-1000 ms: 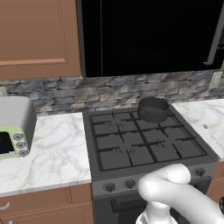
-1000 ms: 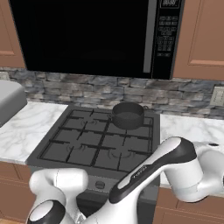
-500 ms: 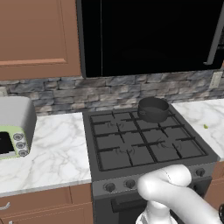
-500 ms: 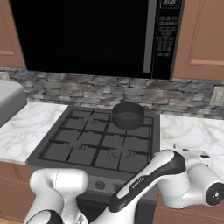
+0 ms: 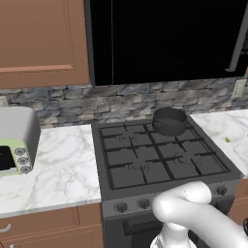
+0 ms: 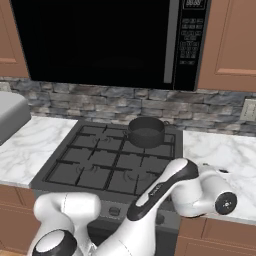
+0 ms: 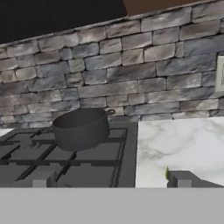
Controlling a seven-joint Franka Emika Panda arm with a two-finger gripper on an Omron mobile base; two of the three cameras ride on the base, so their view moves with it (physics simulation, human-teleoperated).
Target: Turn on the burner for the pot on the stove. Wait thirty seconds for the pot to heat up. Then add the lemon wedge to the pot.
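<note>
The black gas stove [image 5: 160,160] with its cast-iron grates serves as the landmark. The small round dark grey pot [image 5: 169,120] stands on the stove's back right burner [image 6: 147,144], close against the grey stone backsplash [image 5: 63,101] that runs behind the stove. A black microwave [image 6: 100,40] hangs above the stove, with brown wooden cabinets [image 5: 41,41] to its left and right. White marble counter [image 5: 53,164] lies on both sides of the stove. On the left counter, well apart from the stove, sits a grey and green toaster oven [image 5: 15,140]. On the right counter, beside the middle of the stove's right edge, lies the tiny yellow-green lemon wedge [image 5: 227,140]. A row of round knobs [image 5: 121,207] runs along the stove's front.
</note>
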